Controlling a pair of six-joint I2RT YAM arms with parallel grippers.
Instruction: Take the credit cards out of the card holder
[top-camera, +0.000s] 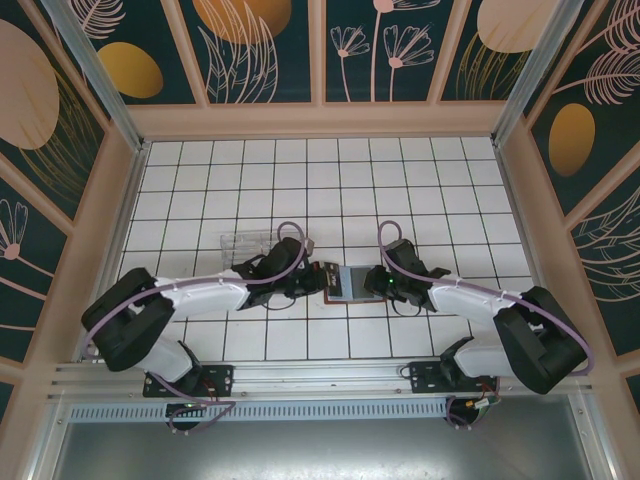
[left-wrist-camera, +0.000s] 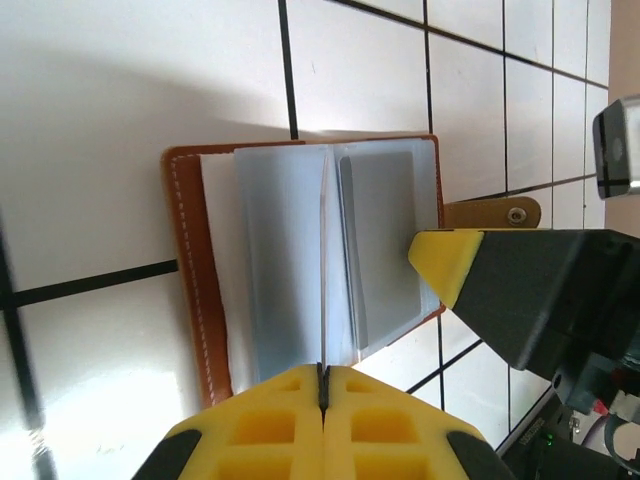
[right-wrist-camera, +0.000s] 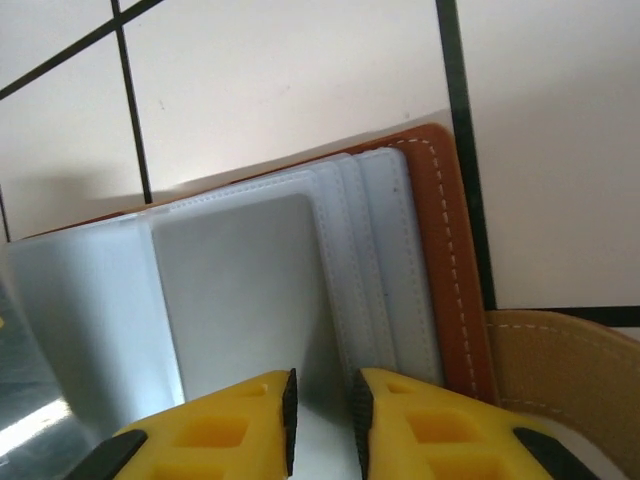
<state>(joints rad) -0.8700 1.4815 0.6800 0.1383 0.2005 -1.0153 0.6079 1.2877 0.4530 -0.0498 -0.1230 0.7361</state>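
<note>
- A white tiled table with dark grout lines lies inside wood-framed walls painted with leaf and flower shapes on dark green.
- The card holder lies open like a book on the table, near the front and about mid-width, between the two arms.
- Its brown stitched cover faces down, and blue-grey clear leaves fan out above it.
- The left end effector is clenched, its yellow pads pressed together on a thin dark card that stands edge-on above the card holder.
- The right end effector hangs over the card holder's other half, with its pads a narrow slit apart just above a grey pocket.
- Whether anything sits between the right pads, I cannot tell.
- In the left wrist view, one yellow fingertip of the right end effector touches the card holder's far edge.
- A tan strap with a metal snap sticks out from that edge, flat on the tiles.
- A clear plastic box rests on the table beyond the left arm, apart from the card holder.
</note>
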